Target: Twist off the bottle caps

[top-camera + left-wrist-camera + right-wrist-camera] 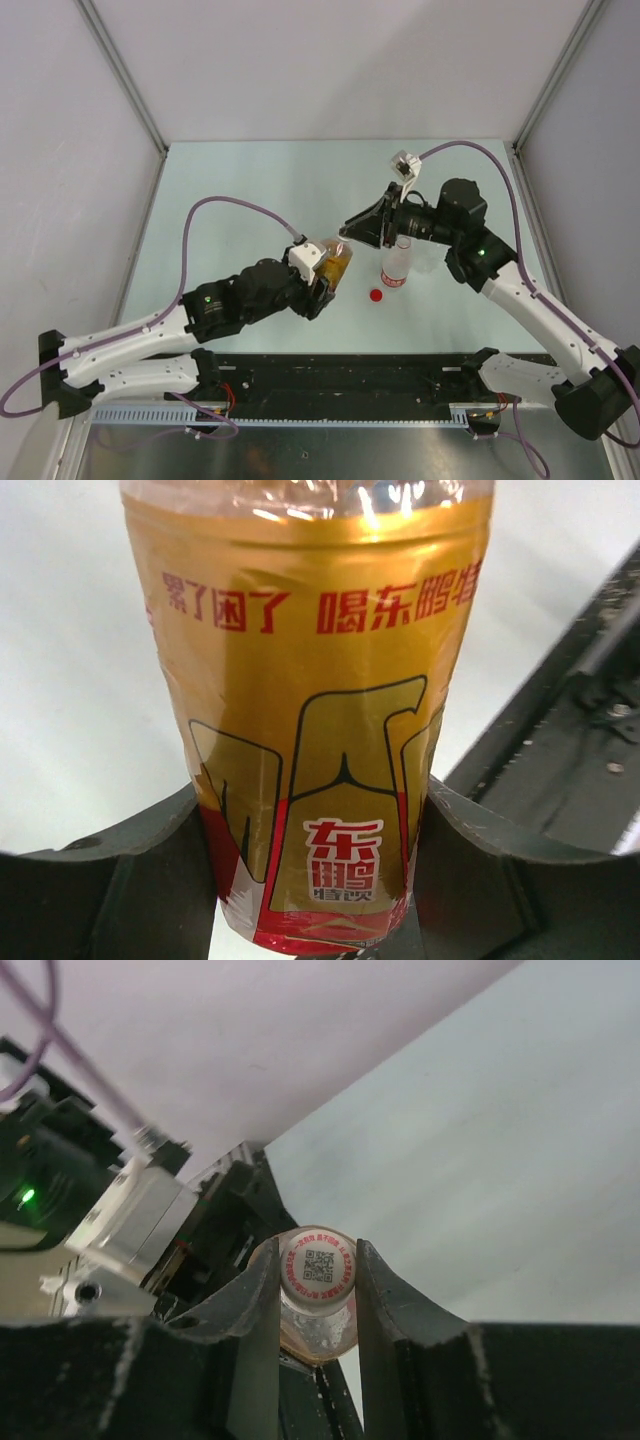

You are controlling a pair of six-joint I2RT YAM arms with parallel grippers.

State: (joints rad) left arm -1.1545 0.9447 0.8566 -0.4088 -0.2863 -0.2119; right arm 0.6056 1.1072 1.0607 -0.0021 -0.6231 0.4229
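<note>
An amber bottle [339, 266] with a gold and red label [320, 720] is tilted above the table, and my left gripper [312, 825] is shut on its lower body. The same gripper [320, 280] shows left of centre in the top view. Its pale cap [318, 1264], printed with a QR code and red text, sits between the fingers of my right gripper [318, 1278], which is shut on it. From the right, that gripper [348, 236] meets the bottle's top. A clear bottle [397, 262] with a red-and-white label stands just right of them. A red cap [376, 295] lies loose on the table.
The pale green table [250, 190] is walled by grey panels on the left, back and right. A black rail [340, 375] with both arm bases runs along the near edge. Purple cables loop over each arm.
</note>
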